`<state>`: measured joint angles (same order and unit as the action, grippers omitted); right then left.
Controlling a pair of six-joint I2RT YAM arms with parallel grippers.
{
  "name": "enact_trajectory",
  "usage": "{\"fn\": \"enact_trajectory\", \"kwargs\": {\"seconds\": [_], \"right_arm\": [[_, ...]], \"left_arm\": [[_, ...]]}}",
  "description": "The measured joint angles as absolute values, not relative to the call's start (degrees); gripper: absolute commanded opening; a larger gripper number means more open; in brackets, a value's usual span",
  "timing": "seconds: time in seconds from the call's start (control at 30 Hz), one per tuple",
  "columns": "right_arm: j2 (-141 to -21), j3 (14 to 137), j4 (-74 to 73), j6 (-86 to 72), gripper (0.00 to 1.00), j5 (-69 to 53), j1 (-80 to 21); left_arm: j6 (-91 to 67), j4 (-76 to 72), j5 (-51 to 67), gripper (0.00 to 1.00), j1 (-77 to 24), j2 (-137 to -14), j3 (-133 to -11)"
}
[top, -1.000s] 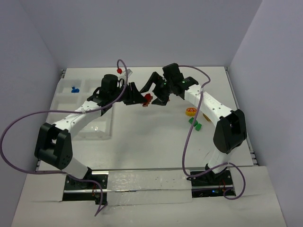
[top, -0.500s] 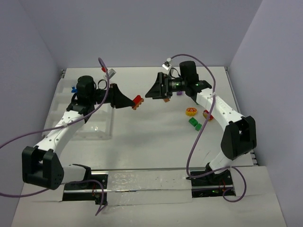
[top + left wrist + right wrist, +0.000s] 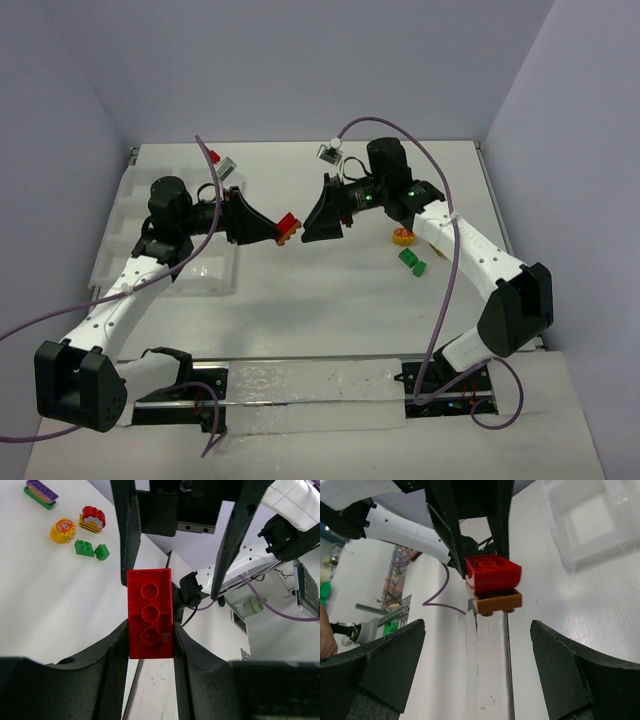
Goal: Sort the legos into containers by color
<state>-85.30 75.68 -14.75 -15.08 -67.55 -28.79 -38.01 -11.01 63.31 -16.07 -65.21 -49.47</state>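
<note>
I see the left arm (image 3: 125, 290) and right arm (image 3: 470, 245) reaching inward, tips facing near centre. The left gripper (image 3: 150, 630) clamps a red brick (image 3: 150, 605). The right gripper (image 3: 318, 215) has its jaws spread wide and holds nothing.

Arms: left arm (image 3: 115, 305) and right arm (image 3: 470, 245), white shells between the joints.
Joints: bulky black housings (image 3: 515, 310) at shoulder and elbow.
Grippers: left gripper (image 3: 150, 630) and right gripper (image 3: 312, 222), black, with flat tapering fingers (image 3: 110, 680).
Cables: one purple cable (image 3: 446, 290) looping loosely along each arm.
Lights: small green lights (image 3: 362, 198) on the right arm.
</note>
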Motion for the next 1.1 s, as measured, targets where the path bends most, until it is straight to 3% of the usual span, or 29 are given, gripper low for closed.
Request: {"fn": "enact_trajectory", "kwargs": {"seconds": [0.17, 0.53, 0.77, 0.87, 0.97, 1.0, 1.03, 1.07, 1.1], "right_arm": [[-85.32, 76.18, -14.73, -14.4, 0.74, -67.38, -30.3], [-87.05, 76.18, -8.37, -20.93, 0.64, -66.53, -30.61], [-87.38, 76.18, -5.86, -22.94, 0.52, -66.23, -30.79], [-87.59, 76.18, -5.68, -22.95, 0.46, -65.99, -30.91], [-87.63, 76.18, -5.65, -22.84, 0.33, -66.0, -30.94], [-87.62, 76.18, -5.67, -22.85, 0.28, -66.05, -30.96], [-87.63, 76.18, -5.63, -22.67, 0.22, -66.1, -30.99], [-87.61, 76.19, -5.65, -22.51, 0.08, -66.09, -31.03], [-87.61, 76.2, -5.69, -22.36, 0.0, -66.11, -31.03]], "left_arm": [[-40.33, -13.02, 63.29, 0.0, -16.08, -65.21, -48.85], [-45.34, -18.87, 63.48, 0.0, -16.1, -65.14, -47.18], [-46.4, -20.04, 63.56, 0.0, -16.37, -65.14, -46.72], [-46.54, -20.2, 63.75, 0.0, -16.43, -65.14, -46.72], [-46.77, -20.43, 64.01, 0.0, -16.47, -65.14, -46.72], [-46.79, -20.47, 64.15, 0.02, -16.47, -65.14, -46.72], [-46.84, -20.46, 64.19, 0.11, -16.47, -65.14, -46.72], [-46.87, -20.43, 64.2, 0.18, -16.47, -65.14, -46.72], [-46.83, -20.42, 64.21, 0.32, -16.45, -65.14, -46.72]]}}
